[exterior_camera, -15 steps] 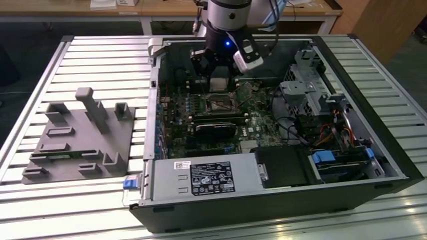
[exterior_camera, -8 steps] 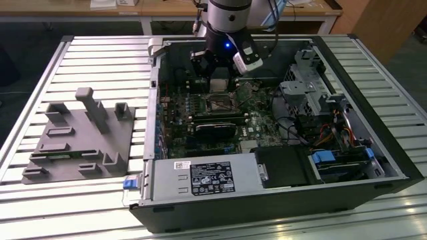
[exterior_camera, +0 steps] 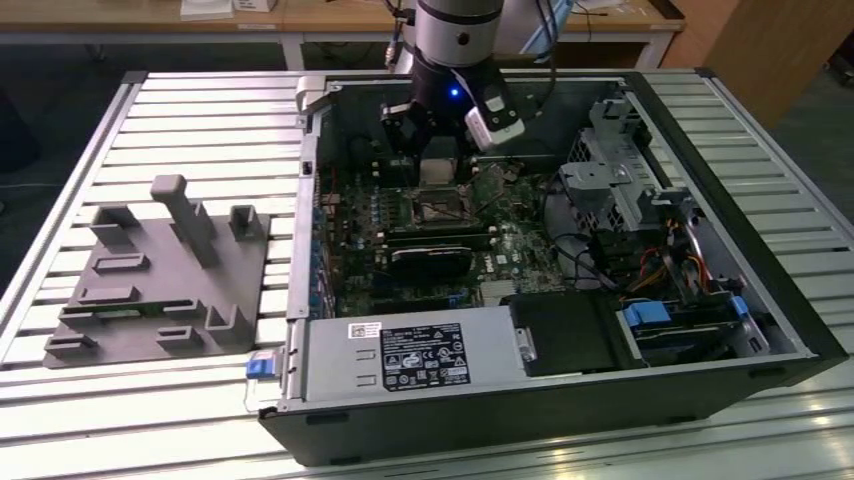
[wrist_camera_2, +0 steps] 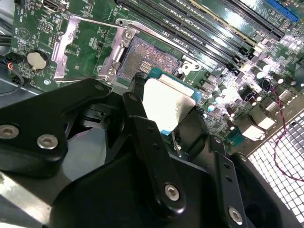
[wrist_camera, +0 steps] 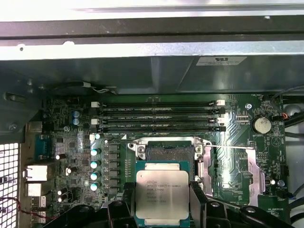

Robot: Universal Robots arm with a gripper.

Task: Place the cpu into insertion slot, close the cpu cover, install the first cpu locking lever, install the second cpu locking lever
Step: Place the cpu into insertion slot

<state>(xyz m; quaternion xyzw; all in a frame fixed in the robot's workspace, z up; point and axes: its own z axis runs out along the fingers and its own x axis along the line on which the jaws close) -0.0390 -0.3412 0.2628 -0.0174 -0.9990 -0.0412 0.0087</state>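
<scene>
My gripper [exterior_camera: 441, 150] hangs inside the open computer case [exterior_camera: 747, 300], over the motherboard. It is shut on the cpu [wrist_camera: 161, 194], a flat square chip with a grey metal top, pinched at two opposite edges by the black fingers [wrist_camera: 197, 199]. The cpu [wrist_camera_2: 168, 102] is held just off the bare insertion slot [wrist_camera: 170, 151], partly over its near edge and apart from it. The cpu cover [wrist_camera: 237, 175], a silvery frame with an open middle, lies flipped open beside the slot [wrist_camera_2: 149, 59]. A thin wire lever [wrist_camera: 232, 148] stands free across the cover [wrist_camera_2: 90, 47].
Memory slots [wrist_camera: 159, 116] run along one side of the socket. A black fan card [exterior_camera: 434, 262], a power supply [exterior_camera: 414, 360] and a drive cage [exterior_camera: 614, 190] crowd the case. A grey fixture block [exterior_camera: 154, 270] sits on the slatted table at the exterior view's left.
</scene>
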